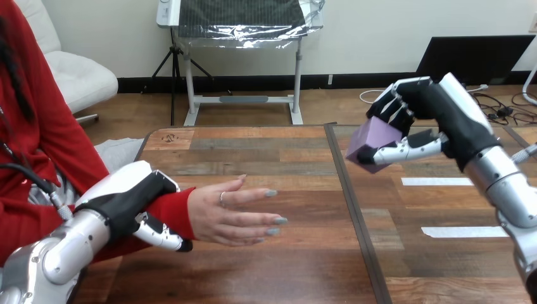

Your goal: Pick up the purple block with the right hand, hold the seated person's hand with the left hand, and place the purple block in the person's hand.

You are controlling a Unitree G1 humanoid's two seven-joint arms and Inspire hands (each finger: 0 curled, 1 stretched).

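Observation:
My right hand (pixel 423 117) is raised over the table at the right, its fingers and thumb curled round the purple block (pixel 372 144), which hangs clear of the tabletop. The person's hand (pixel 234 212) reaches in from the left, open with its fingers stretched toward the right, low over the table. My left hand (pixel 130 201) lies against the person's red-sleeved wrist, the thumb (pixel 163 235) showing under the sleeve; the fingers are behind the wrist and I cannot tell whether they wrap it. The block is well to the right of and above the person's hand.
The wooden table (pixel 266 152) has a dark seam (pixel 351 202) running front to back between the person's hand and my right hand. Two strips of white tape (pixel 437 182) lie on the right half, under my right arm.

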